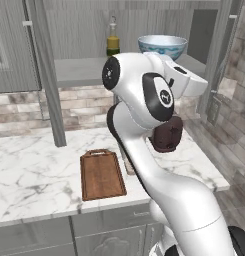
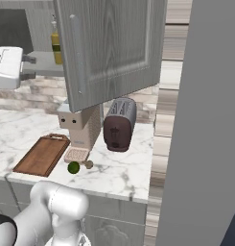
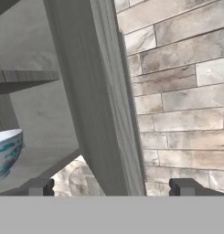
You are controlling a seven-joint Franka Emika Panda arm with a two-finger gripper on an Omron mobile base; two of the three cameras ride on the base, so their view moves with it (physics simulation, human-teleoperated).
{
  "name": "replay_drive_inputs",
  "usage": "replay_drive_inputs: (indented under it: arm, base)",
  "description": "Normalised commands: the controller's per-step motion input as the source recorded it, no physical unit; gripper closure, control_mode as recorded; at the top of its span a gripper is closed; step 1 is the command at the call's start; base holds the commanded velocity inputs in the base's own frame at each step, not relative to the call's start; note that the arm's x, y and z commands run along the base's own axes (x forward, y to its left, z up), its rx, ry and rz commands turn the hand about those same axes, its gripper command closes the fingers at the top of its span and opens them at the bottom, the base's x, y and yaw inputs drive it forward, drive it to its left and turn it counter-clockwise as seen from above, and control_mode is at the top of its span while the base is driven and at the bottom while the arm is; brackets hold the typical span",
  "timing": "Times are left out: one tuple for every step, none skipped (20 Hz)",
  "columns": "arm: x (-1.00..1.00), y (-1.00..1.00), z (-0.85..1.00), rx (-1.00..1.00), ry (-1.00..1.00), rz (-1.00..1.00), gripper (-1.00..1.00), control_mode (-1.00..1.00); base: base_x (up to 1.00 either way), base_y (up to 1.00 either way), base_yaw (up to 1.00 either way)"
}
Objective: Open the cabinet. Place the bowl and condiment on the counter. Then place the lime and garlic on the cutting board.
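My hand (image 3: 111, 187) is open and empty, up at the cabinet (image 3: 93, 91) frame. The bowl (image 3: 6, 153) sits on the shelf (image 1: 79, 70) to my left, the condiment (image 1: 112, 42) beyond it; lime (image 2: 73, 167) and garlic (image 2: 88, 165) lie far below on the tabletop (image 2: 123, 173).

blue-and-white patterned bowl (image 1: 162, 46), green lime (image 2: 73, 167)

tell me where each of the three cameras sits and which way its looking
Left base view: behind the arm's left, facing the open cabinet with bowl and condiment; white arm rises lower right.
Right base view: behind its right, facing the counter and toaster; arm lower left.
Hand view: on the hand, facing the cabinet's frame; open gripper.
Both base views share the cutting board.
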Motion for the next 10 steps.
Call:
replay_drive_inputs:
  arm:
    - [0.01, -0.05, 0.0, 0.0, 0.01, -0.07, -1.0, -1.0]
    - [0.02, -0.03, 0.0, 0.0, 0.0, -0.07, -1.0, -1.0]
    - [0.02, -0.03, 0.0, 0.0, 0.01, -0.07, -1.0, -1.0]
    - [0.0, -0.01, 0.0, 0.0, 0.0, -0.06, -1.0, -1.0]
    - [0.0, 0.0, 0.0, 0.0, 0.01, -0.06, -1.0, -1.0]
    - [0.01, 0.0, 0.0, 0.0, 0.0, -0.07, -1.0, -1.0]
    - [0.03, 0.0, 0.0, 0.0, 0.01, -0.07, -1.0, -1.0]
    - [0.04, 0.0, 0.0, 0.0, 0.01, -0.07, -1.0, -1.0]
    - [0.03, 0.0, 0.0, 0.0, 0.01, -0.07, -1.0, -1.0]
    - [0.06, 0.0, 0.0, 0.0, 0.01, -0.07, -1.0, -1.0]
  base:
    - [0.0, 0.0, 0.0]
    - [0.0, 0.0, 0.0]
    - [0.0, 0.0, 0.0]
    - [0.0, 0.0, 0.0]
    - [0.0, 0.0, 0.0]
    - [0.0, 0.0, 0.0]
    - [0.0, 0.0, 0.0]
    - [0.0, 0.0, 0.0]
    - [0.0, 0.0, 0.0]
    - [0.0, 0.0, 0.0]
